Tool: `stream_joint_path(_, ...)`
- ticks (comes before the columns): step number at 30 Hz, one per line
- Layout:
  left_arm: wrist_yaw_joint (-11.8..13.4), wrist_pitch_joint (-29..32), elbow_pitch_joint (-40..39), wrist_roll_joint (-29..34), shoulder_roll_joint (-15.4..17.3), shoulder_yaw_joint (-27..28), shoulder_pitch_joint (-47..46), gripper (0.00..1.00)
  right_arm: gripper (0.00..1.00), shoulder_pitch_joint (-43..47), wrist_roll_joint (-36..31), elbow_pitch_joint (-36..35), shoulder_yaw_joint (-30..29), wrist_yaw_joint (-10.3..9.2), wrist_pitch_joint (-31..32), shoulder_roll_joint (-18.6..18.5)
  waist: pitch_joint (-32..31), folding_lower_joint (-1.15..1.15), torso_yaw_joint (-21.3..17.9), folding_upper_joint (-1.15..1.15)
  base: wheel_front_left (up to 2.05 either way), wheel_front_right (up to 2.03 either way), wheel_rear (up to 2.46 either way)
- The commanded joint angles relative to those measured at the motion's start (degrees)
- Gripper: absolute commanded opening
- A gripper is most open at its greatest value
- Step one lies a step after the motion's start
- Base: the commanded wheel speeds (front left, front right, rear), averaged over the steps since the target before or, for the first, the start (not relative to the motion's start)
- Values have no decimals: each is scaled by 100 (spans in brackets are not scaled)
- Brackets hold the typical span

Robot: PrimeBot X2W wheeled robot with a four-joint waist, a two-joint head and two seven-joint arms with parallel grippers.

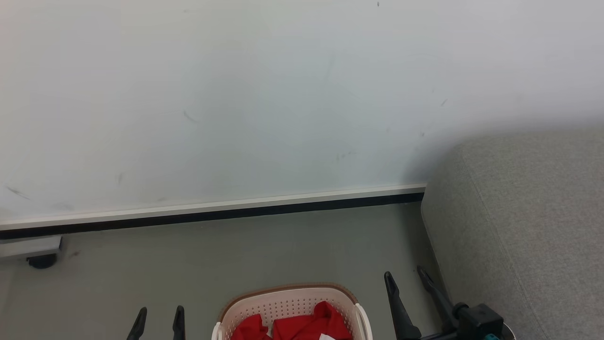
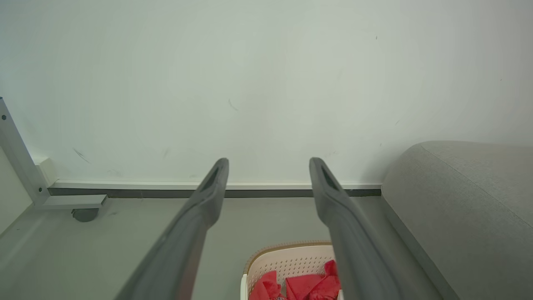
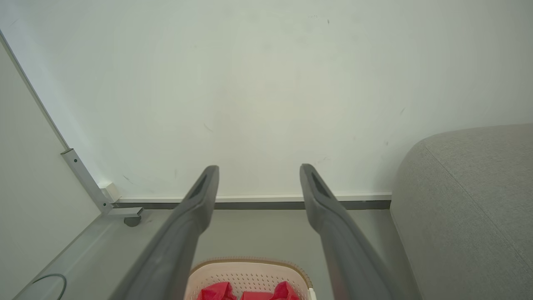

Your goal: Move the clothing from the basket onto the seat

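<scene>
My left gripper [image 1: 160, 312] and right gripper [image 1: 404, 273], both spread wide and empty, flank the cream perforated plastic basket [image 1: 288, 302] on the grey floor [image 1: 236, 250]. Red fabric clothing [image 1: 302, 327] lies inside it, near the grey woven seat [image 1: 519, 212].

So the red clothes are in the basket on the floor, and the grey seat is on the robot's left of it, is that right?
No. The seat stands to the robot's right of the basket, not its left; the head view shows it. The red clothes are in the basket, on the floor, as you said.
</scene>
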Motion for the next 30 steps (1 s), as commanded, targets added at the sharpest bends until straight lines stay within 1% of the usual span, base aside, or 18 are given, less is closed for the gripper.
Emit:
stream_joint_path(1,23,-26,23,61,10,-14,102,100,100,68,-40,-13,2,4,-8,15,8,0,1,0,0,0,0)
stream_joint_path(8,-41,-26,68,197,11,-63,68,100,100,63,-55,-70,-14,4,-7,23,112,0,1,0,0,0,0)
stream_joint_path(13,-74,-24,126,296,10,-108,-9,100,100,-35,-39,-148,-9,4,-7,26,295,0,-28,0,0,0,0)
stream_joint_path(19,-282,-23,384,550,20,-251,-192,100,100,-284,-68,-359,29,4,-8,26,671,0,-121,0,0,0,0)
stream_joint_path(24,-470,-24,701,585,88,-412,-606,100,100,-669,-126,-672,8,4,-7,25,1289,0,-221,0,0,0,0)
stream_joint_path(30,-583,-24,1119,637,225,-581,-1340,100,100,-1265,-204,-895,109,4,-7,30,2163,0,-365,0,0,0,0)
